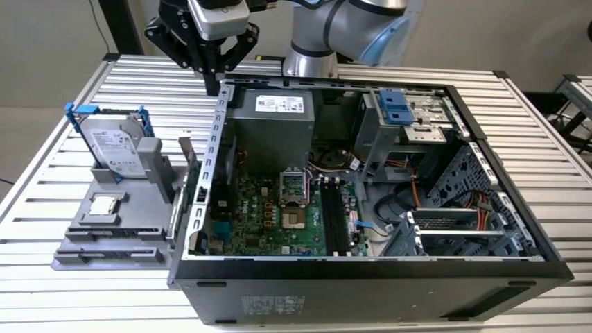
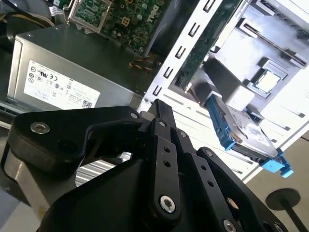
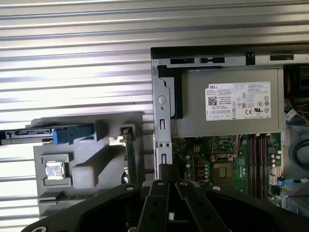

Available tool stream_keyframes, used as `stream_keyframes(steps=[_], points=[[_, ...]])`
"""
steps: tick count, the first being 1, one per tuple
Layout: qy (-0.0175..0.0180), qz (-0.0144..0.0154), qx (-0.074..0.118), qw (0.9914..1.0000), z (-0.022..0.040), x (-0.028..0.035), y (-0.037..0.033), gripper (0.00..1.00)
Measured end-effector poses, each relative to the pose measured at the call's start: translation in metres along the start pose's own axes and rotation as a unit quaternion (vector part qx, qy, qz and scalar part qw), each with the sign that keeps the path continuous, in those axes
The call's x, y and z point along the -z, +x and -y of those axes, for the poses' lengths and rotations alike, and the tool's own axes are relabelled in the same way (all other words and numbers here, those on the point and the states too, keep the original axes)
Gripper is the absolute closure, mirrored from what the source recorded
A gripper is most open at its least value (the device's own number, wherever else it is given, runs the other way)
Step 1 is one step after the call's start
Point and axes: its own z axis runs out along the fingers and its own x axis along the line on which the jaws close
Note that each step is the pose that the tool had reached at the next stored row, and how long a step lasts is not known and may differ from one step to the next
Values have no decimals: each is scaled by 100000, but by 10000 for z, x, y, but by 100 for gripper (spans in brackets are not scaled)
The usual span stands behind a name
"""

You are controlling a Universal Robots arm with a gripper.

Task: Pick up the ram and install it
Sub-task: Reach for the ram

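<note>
The end effector (image 1: 215, 83) hangs above the open computer case (image 1: 370, 277), over its wall on the exterior view's left, near the power supply (image 1: 268, 132). Its fingers (image 3: 159, 193) are clenched together with nothing between them, and they touch nothing. The ram (image 3: 129, 155) stands on edge in the grey holder (image 3: 89, 176) just outside that same case wall. The hard drive (image 1: 116, 147) and the CPU chip (image 1: 105, 203) sit in the holder farther from the case, on the slatted tabletop (image 1: 55, 118).
</note>
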Motion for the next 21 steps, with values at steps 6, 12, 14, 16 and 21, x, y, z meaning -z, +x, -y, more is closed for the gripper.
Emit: stream_keyframes(steps=[6, 12, 14, 16, 21], points=[[1, 0, -5, 100000, 7, 2, 103, 100], [-1, 0, -1, 100000, 14, 4, 202, 100], [0, 0, -1, 100000, 16, 5, 235, 100], [-1, 2, -3, 100000, 19, 6, 272, 100], [-1, 1, 0, 100000, 26, 8, 373, 100]])
